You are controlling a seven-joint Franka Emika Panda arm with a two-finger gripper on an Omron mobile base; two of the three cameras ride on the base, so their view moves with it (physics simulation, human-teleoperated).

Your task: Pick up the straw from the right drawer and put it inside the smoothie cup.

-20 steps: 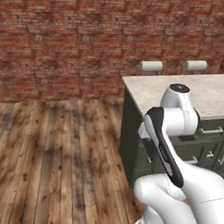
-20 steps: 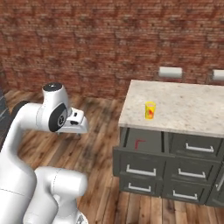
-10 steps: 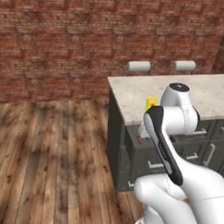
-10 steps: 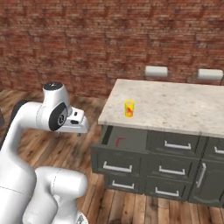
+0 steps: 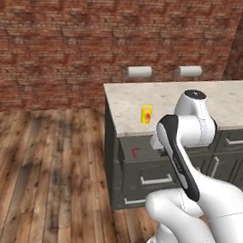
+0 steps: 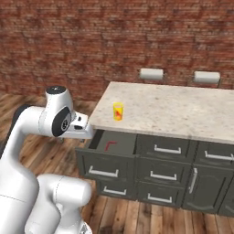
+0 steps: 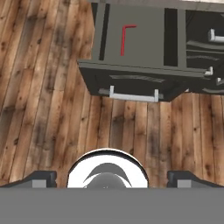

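There was one straw (image 7: 124,38), a thin red stick, and it lay flat on the floor of the open drawer (image 7: 144,48). In the hand view its long axis ran from 12 to 6 o'clock, and the short bent end turned toward 3 o'clock at the top. In the right base view the straw (image 6: 109,145) was seen in the same drawer (image 6: 109,155), with the bend pointing to the right.

The drawer was one, pulled out, wide and shallow, dark grey with a flat front and a silver bar handle (image 7: 133,95).

One cup (image 6: 118,111), small, round and bright yellow with a red-orange mark, stood upright on the counter (image 6: 183,109), at about 12 o'clock from the drawer and near the counter's front edge. In the left base view the cup (image 5: 146,114) was also upright.

The counter top was pale and speckled like stone. Two white, roll-shaped seat backs stood behind it in front of the red brick wall (image 6: 68,41). The floor (image 7: 43,109) was of brown wooden planks.

The gripper (image 7: 111,177) hung over the floor, well apart from the drawer, with its two dark fingers (image 7: 39,178) spread wide and nothing between them.
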